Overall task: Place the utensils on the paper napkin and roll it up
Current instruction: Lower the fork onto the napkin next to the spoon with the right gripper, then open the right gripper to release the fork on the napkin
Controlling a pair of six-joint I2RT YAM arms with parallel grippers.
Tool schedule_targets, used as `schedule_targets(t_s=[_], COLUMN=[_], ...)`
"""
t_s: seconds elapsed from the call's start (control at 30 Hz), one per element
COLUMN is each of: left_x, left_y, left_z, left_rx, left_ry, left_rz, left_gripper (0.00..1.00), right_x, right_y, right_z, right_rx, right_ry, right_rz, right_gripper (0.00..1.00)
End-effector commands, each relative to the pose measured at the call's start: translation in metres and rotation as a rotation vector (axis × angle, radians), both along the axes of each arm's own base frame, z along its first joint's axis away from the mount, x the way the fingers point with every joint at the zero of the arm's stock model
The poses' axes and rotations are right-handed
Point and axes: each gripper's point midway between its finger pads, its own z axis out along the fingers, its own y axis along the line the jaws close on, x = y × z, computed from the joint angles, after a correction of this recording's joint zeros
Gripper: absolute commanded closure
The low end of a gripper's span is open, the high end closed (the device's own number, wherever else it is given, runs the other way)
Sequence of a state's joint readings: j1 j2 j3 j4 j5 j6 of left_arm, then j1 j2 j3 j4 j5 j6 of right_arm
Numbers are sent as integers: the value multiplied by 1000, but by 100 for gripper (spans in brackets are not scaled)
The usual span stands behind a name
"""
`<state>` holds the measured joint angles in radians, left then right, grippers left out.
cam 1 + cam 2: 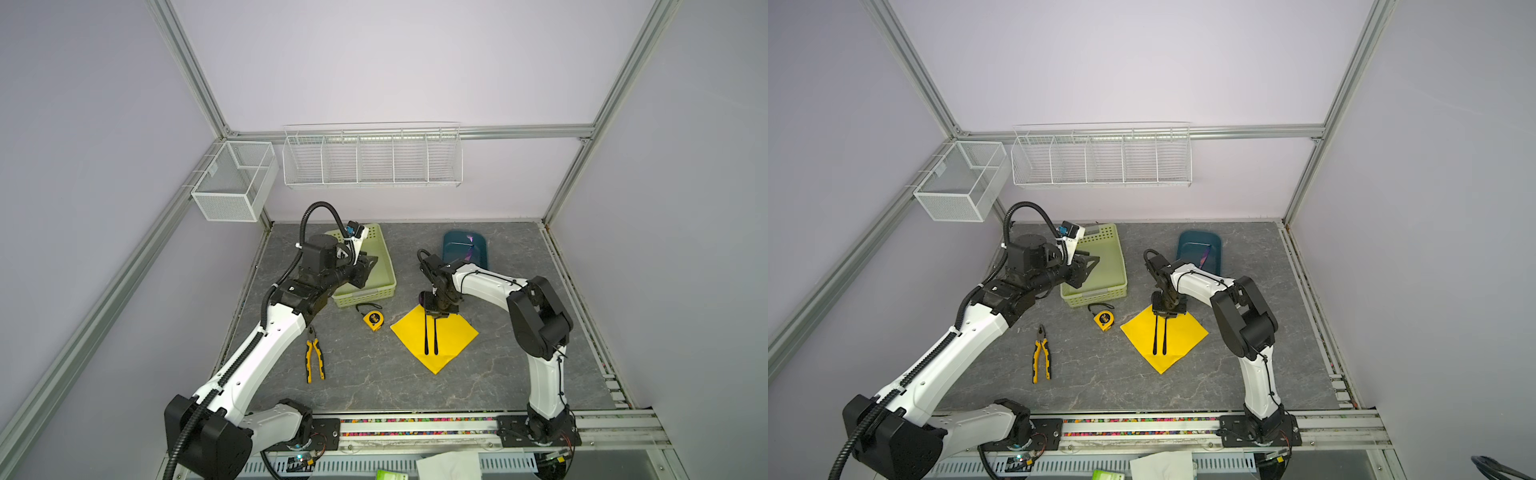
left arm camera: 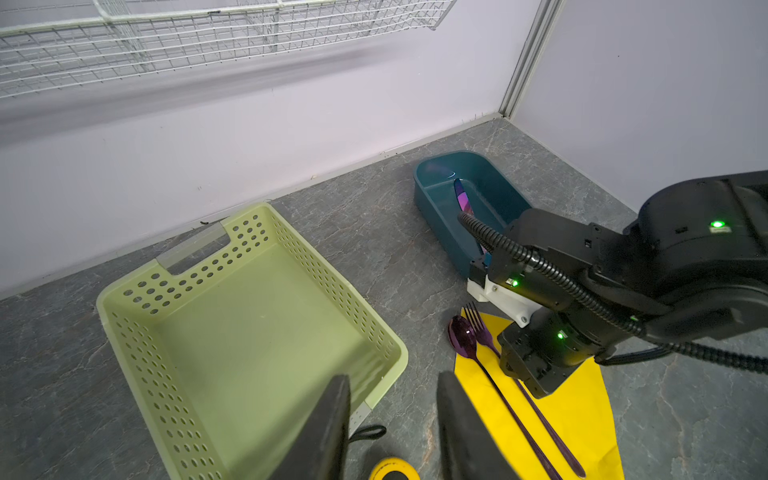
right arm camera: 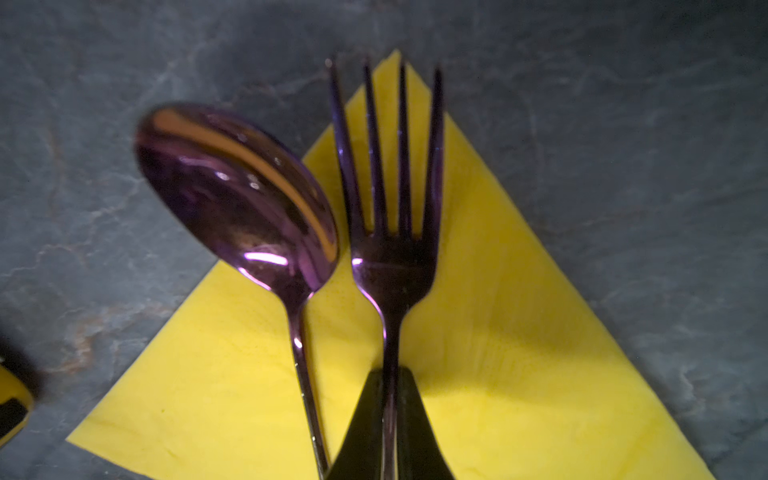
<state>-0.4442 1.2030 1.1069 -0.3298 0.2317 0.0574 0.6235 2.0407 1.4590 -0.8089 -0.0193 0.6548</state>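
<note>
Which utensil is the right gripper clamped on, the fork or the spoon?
The fork: its handle sits pinched in the right gripper; the spoon lies free beside it.

Pliers (image 1: 312,342), tape measure (image 1: 372,319) (yellow), green basket (image 1: 365,296).

In both top views the right arm (image 1: 482,282) hides the fork (image 1: 436,338) tines — the right wrist view crops its handle.

Both top views are evenly bright and sharp, shadows faint; the right wrist view is dim and soft; glare streaks the spoon (image 3: 237,199) and fork (image 3: 392,266); shadow darkens the napkin (image 3: 519,324).
</note>
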Motion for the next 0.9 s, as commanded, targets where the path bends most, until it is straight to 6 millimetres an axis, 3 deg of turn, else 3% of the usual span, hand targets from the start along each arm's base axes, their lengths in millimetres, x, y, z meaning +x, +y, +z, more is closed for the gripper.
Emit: schedule_targets(t_s=[0.0, 0.47, 0.67, 0.87], left_x=[-4, -5, -5, -5], left_y=[3, 4, 4, 4], left_z=[5, 7, 7, 7], left_rx=[4, 5, 4, 4], left_ry=[-22, -28, -29, -28], left_rz=[1, 4, 2, 2], left_gripper=[64, 64, 64, 64], right_x=[0, 0, -2, -1], right_y=[-2, -2, -3, -3], right_z=[1, -2, -6, 3], right_rx=[-27, -31, -33, -27], right_ry=[3, 8, 16, 1], right_rz=[0, 2, -2, -4], right_gripper=[90, 91, 87, 80])
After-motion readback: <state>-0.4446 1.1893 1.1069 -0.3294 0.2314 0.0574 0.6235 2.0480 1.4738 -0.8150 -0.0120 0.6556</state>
